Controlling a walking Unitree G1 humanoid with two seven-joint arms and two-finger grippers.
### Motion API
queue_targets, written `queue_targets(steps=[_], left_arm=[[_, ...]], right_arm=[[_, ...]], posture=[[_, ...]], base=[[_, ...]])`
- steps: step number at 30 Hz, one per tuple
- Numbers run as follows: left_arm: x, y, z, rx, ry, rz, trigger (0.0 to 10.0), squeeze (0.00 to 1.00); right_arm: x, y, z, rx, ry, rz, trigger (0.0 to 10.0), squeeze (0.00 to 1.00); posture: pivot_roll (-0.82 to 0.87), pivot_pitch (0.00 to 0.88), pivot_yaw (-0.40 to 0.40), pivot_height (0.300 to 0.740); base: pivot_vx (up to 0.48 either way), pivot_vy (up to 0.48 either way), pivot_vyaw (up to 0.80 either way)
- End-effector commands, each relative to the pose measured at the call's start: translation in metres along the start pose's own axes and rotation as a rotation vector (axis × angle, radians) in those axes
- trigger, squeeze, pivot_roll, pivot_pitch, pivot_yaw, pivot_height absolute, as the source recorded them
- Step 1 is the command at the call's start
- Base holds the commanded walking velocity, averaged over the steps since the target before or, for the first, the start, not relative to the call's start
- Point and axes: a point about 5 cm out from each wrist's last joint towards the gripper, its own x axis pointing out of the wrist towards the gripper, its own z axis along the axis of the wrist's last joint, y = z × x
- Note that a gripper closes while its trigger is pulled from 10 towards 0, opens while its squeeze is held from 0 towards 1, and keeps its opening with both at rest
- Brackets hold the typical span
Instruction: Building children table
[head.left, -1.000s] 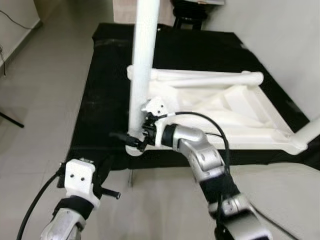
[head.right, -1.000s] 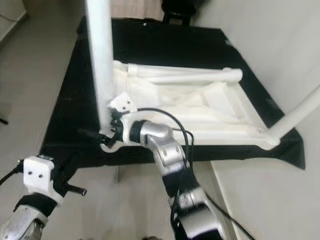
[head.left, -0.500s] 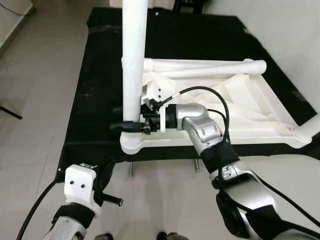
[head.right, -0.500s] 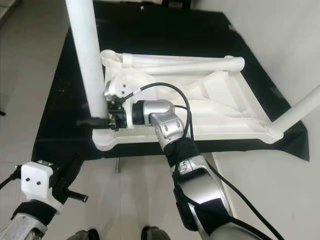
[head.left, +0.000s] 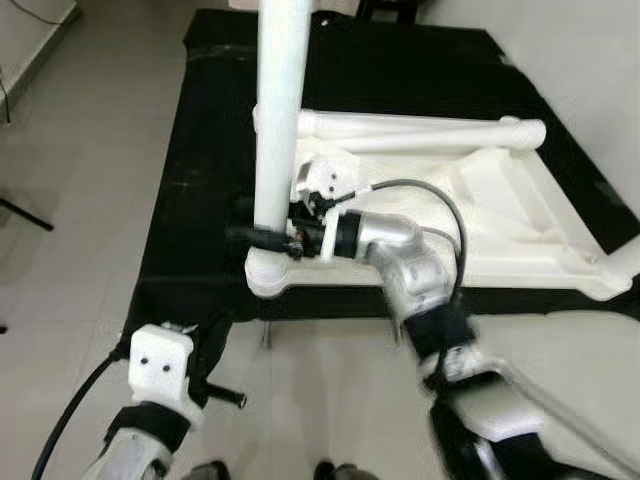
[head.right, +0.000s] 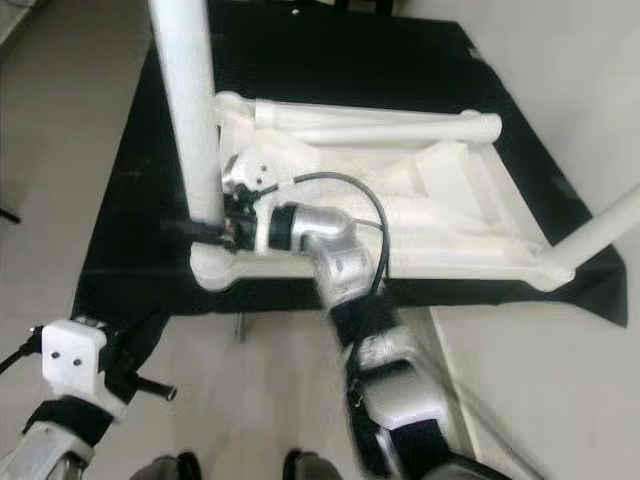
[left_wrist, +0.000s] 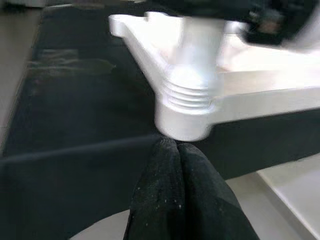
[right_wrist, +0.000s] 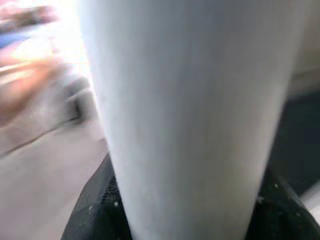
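Children's table top (head.left: 500, 215), a white plastic piece, lies upside down on a black mat (head.left: 205, 190) spread over a raised work table, underside up so that its corner sockets face upward and legs can be stood into them. At the near left corner socket (head.left: 268, 276) a white leg (head.left: 278, 120) stands upright, its lower end seated in the threaded collar that the left wrist view shows (left_wrist: 186, 102). The right end effector (head.left: 262, 238) is clamped around this leg just above the socket, its black fingers on either side of the tube, which fills the right wrist view (right_wrist: 190, 115); a grip this low probably serves to turn or press the leg home while keeping it plumb. Another leg (head.right: 600, 228) already rises slanting from the near right corner, and a third leg (head.left: 420, 135) lies flat along the far edge of the top, likely waiting its turn. The left end effector (left_wrist: 177, 150) is held at about the work table's height near the mat's front edge, fingers pressed together and holding nothing, pointed toward the socket but apart from it.
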Motion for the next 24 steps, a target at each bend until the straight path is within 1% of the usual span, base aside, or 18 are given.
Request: queue_targets(steps=[1,2,3,4,5,6,9,12,15,16,17,18,19,20,21,22,23,24], left_arm=[[0.001,0.002,-0.007,-0.012,0.031,-0.003,10.0,0.00],[0.001,0.002,-0.007,-0.012,0.031,-0.003,10.0,0.00],[0.005,0.004,-0.009,-0.008,0.030,-0.008,10.0,0.00],[0.005,0.004,-0.009,-0.008,0.030,-0.008,10.0,0.00],[0.009,0.004,-0.011,-0.007,0.030,-0.011,10.0,0.00],[0.012,0.005,-0.013,-0.008,0.030,-0.014,10.0,0.00],[0.015,0.007,-0.015,-0.007,0.028,-0.012,10.0,0.00],[0.015,0.008,-0.015,-0.002,0.025,0.005,10.0,0.00],[0.015,0.008,-0.015,-0.002,0.025,0.005,10.0,0.00],[0.015,0.009,-0.015,-0.002,0.023,0.009,10.0,0.00],[0.015,0.009,-0.015,-0.002,0.023,0.009,10.0,0.00],[0.015,0.008,-0.015,-0.001,0.022,0.009,10.0,0.00],[0.015,0.007,-0.015,-0.003,0.021,0.005,10.0,0.00],[0.015,0.007,-0.015,-0.003,0.021,0.005,10.0,0.00],[0.014,0.007,-0.014,-0.004,0.021,0.002,10.0,0.00],[0.014,0.007,-0.014,-0.004,0.021,0.002,10.0,0.00],[0.014,0.006,-0.014,-0.005,0.021,0.000,10.0,0.00],[0.014,0.005,-0.013,-0.006,0.019,-0.002,10.0,0.00]], right_arm=[[-0.026,-0.003,-0.029,0.036,0.153,-0.303,0.0,0.00],[-0.026,-0.003,-0.029,0.036,0.153,-0.303,0.0,0.00],[-0.032,0.008,-0.036,0.014,0.183,-0.409,0.0,0.00],[-0.032,0.008,-0.036,0.014,0.183,-0.409,0.0,0.00],[-0.031,0.014,-0.039,0.009,0.198,-0.436,0.0,0.00],[-0.025,0.015,-0.039,0.008,0.191,-0.424,0.0,0.00],[-0.014,0.018,-0.039,0.020,0.180,-0.412,0.0,0.00],[-0.009,0.024,-0.041,0.034,0.179,-0.378,0.0,0.00],[-0.009,0.024,-0.041,0.034,0.179,-0.378,0.0,0.00],[-0.010,0.027,-0.041,0.042,0.190,-0.384,1.3,0.00],[-0.010,0.027,-0.041,0.042,0.190,-0.384,1.3,0.00],[-0.009,0.030,-0.041,0.060,0.187,-0.357,10.0,0.04],[-0.007,0.034,-0.036,0.088,0.166,-0.303,10.0,1.00],[-0.007,0.034,-0.036,0.088,0.166,-0.303,10.0,1.00],[-0.003,0.036,-0.028,0.114,0.120,-0.193,10.0,1.00],[-0.003,0.036,-0.028,0.114,0.120,-0.193,10.0,1.00],[0.000,0.037,-0.022,0.133,0.084,-0.097,10.0,1.00],[0.002,0.033,-0.015,0.126,0.058,-0.015,10.0,1.00]], posture=[[-0.13,0.195,-0.108,0.740],[-0.13,0.195,-0.108,0.740],[-0.14,0.167,-0.099,0.740],[-0.14,0.167,-0.099,0.740],[-0.14,0.148,-0.100,0.740],[-0.13,0.144,-0.112,0.740],[-0.14,0.128,-0.105,0.740],[-0.13,0.122,-0.109,0.740],[-0.13,0.122,-0.109,0.740],[-0.14,0.118,-0.110,0.740],[-0.14,0.118,-0.110,0.740],[-0.13,0.120,-0.110,0.740],[-0.13,0.126,-0.113,0.740],[-0.13,0.126,-0.113,0.740],[-0.13,0.130,-0.114,0.740],[-0.13,0.130,-0.114,0.740],[-0.13,0.134,-0.116,0.740],[-0.12,0.141,-0.120,0.740]], base=[[0.000,0.000,0.00],[0.000,0.000,0.00],[0.000,0.000,0.00],[0.000,0.000,0.00],[0.000,0.000,0.00],[0.000,0.000,0.00],[0.000,0.000,0.00],[0.000,0.000,0.00],[0.000,0.000,0.00],[0.000,0.000,0.00],[0.000,0.000,0.00],[0.000,0.000,0.00],[0.000,0.000,0.00],[0.000,0.000,0.00],[0.000,0.000,0.00],[0.000,0.000,0.00],[0.000,0.000,0.00],[0.000,0.000,0.00]])
